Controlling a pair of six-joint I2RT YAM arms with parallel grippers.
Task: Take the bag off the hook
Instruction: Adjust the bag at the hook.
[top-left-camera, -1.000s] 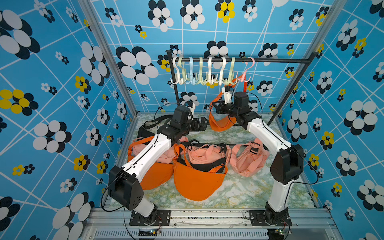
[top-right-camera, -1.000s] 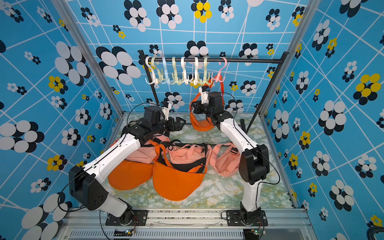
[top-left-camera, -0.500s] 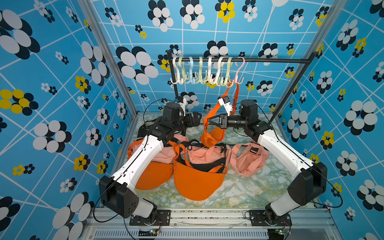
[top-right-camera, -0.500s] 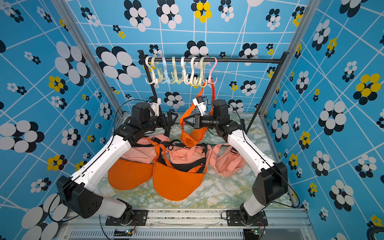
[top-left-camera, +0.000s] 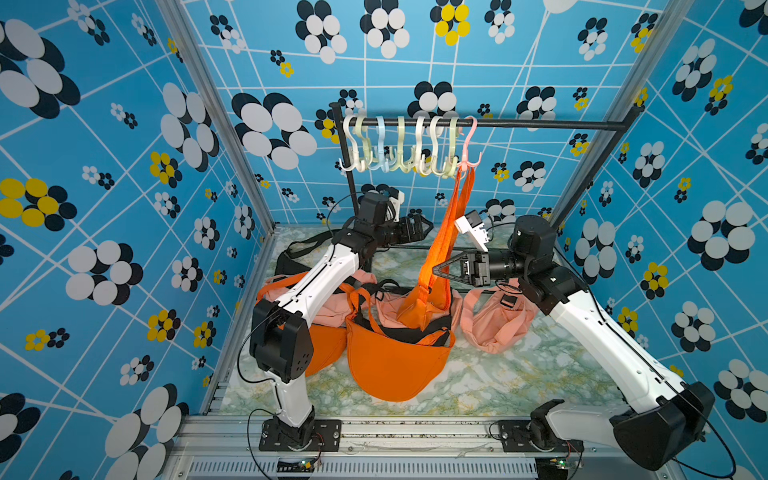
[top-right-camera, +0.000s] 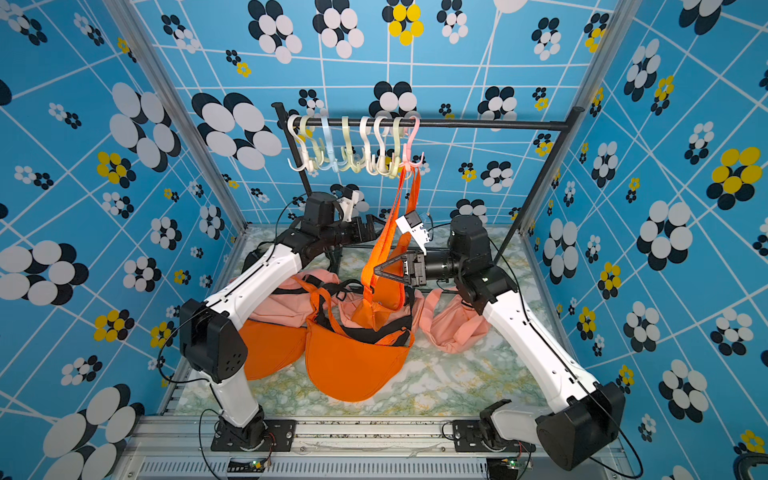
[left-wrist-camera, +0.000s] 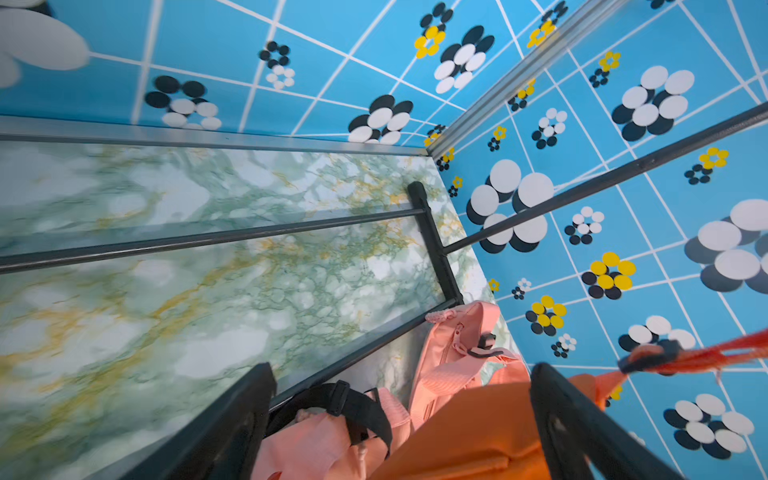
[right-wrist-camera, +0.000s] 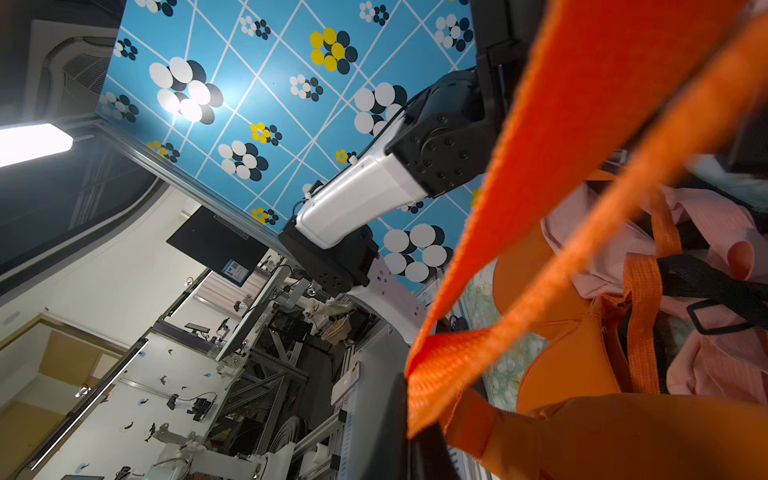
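- Rail (top-left-camera: 540, 123): black, horizontal; pale hooks (top-left-camera: 399, 145) bunched toward its 9 o'clock end.
- Orange bag (top-left-camera: 417, 311): body slumped on other bags (top-left-camera: 494, 324), still hung. Its long axis is near upright.
- Strap (top-left-camera: 451, 216): drawn straight, rising toward 1 o'clock from the pinch to the pink hook.
- Right gripper (top-left-camera: 436, 270): clenched on the strap low down; the nearer, working arm.
- Left gripper (top-left-camera: 420, 226): fingers (left-wrist-camera: 232, 424) spread, empty, at 11 o'clock of the pinch.
- Pink hook (top-left-camera: 468, 143): last in the row. The loop likely must rise over its prong.
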